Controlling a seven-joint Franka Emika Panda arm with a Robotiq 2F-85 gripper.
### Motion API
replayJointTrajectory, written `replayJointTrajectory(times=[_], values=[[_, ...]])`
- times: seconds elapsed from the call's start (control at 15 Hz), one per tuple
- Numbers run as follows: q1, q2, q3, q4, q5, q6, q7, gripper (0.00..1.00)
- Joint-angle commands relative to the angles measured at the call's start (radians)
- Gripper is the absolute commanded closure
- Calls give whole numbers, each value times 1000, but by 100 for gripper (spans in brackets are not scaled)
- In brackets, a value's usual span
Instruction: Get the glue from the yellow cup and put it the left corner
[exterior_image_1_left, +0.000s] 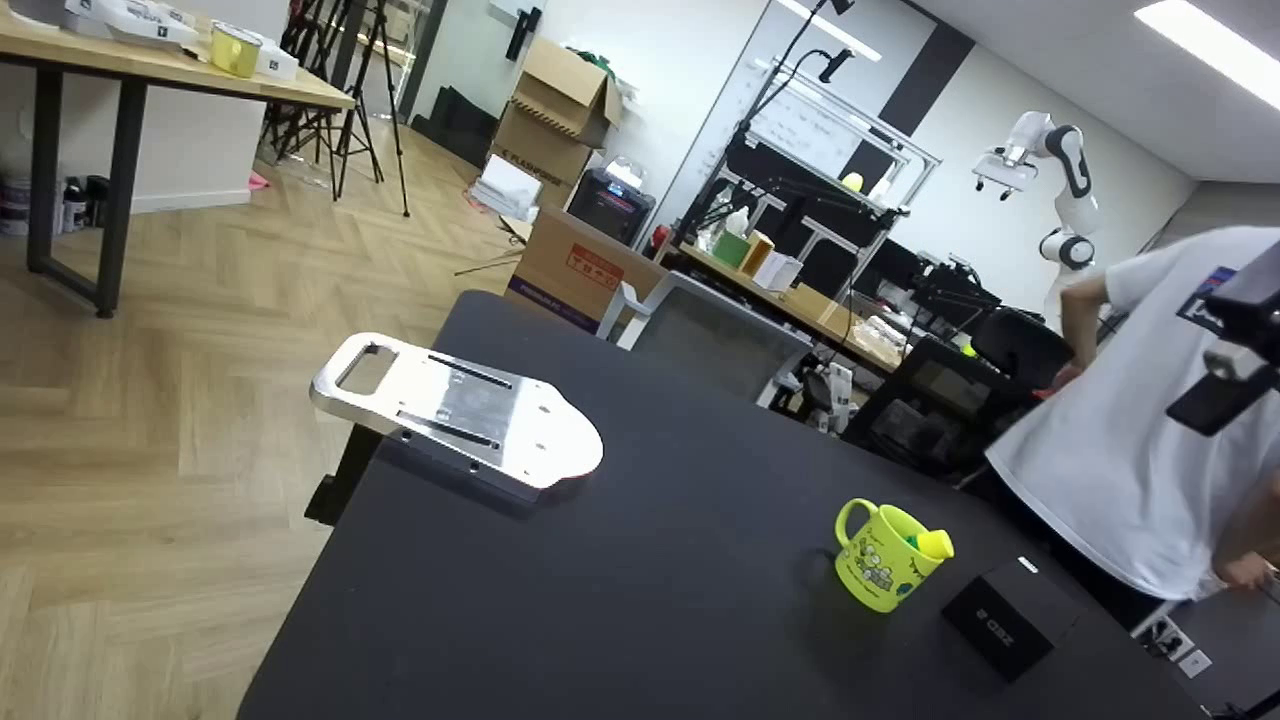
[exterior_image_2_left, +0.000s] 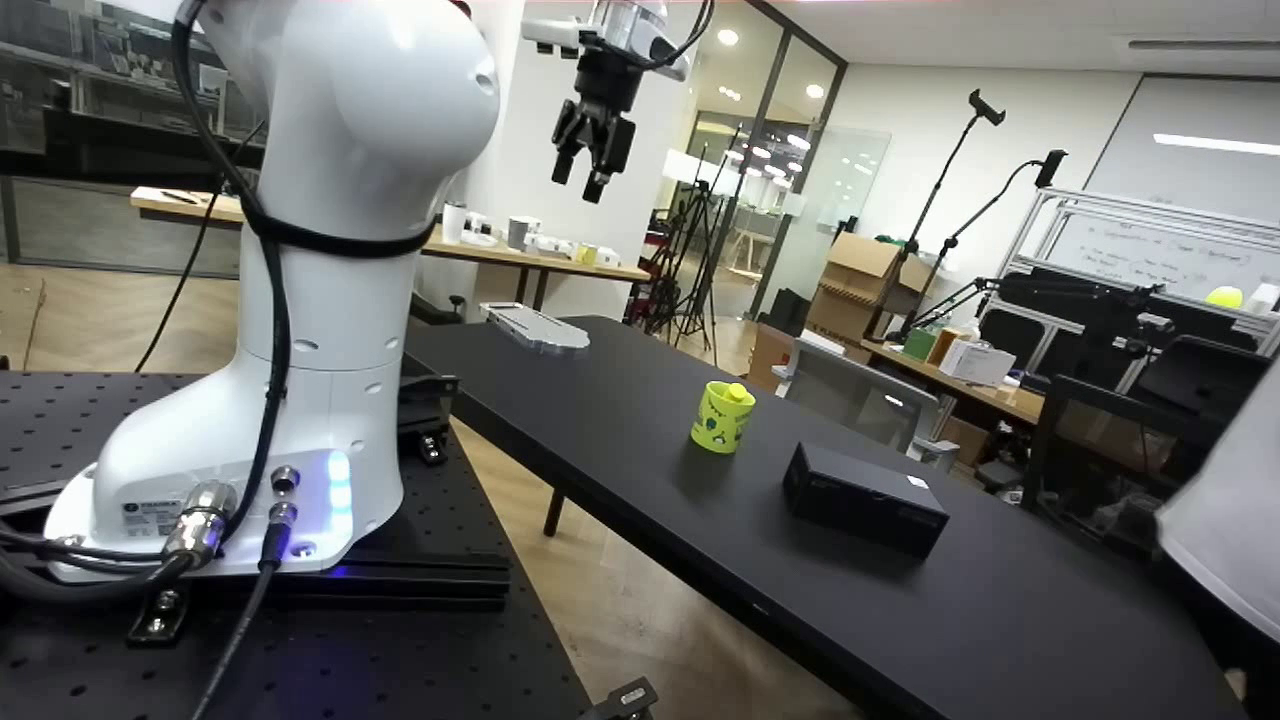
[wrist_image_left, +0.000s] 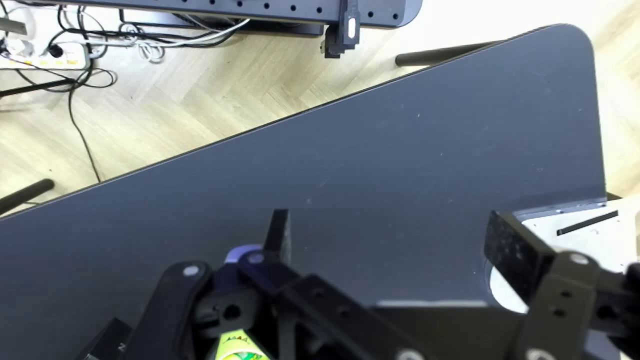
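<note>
Wrist view: the black two-fingered gripper (wrist_image_left: 390, 240) stands spread and empty. Below, partly hidden by it, the bright yellow-green printed mug (wrist_image_left: 234, 341) holds the leaning, yellow-capped glue (exterior_image_1_left: 936, 544); an off-centre descent might tip both. Overshooting could strike the black rectangular box (exterior_image_2_left: 865, 498), farther from the gripper.

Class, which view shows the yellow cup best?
An exterior view: the yellow cup shows clearly, handle included. In an exterior view, its body looks smaller, handle unseen; in the wrist view, the tool partly hides it.

glossy white rounded arm (exterior_image_2_left: 345, 150), black cable (exterior_image_2_left: 277, 310), silver connectors (exterior_image_2_left: 207, 512), blue-white light strip (exterior_image_2_left: 340, 490), blocky black fingers (wrist_image_left: 517, 252)
</note>
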Motion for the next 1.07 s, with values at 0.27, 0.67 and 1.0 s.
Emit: replayJointTrajectory(times=[0.27,0.67,1.0], values=[[-220,178,-132,12,-148,339,-9,0],[-386,506,-136,148,-259,720,199,0],[-446,658,-52,263,-423,638,527,0]])
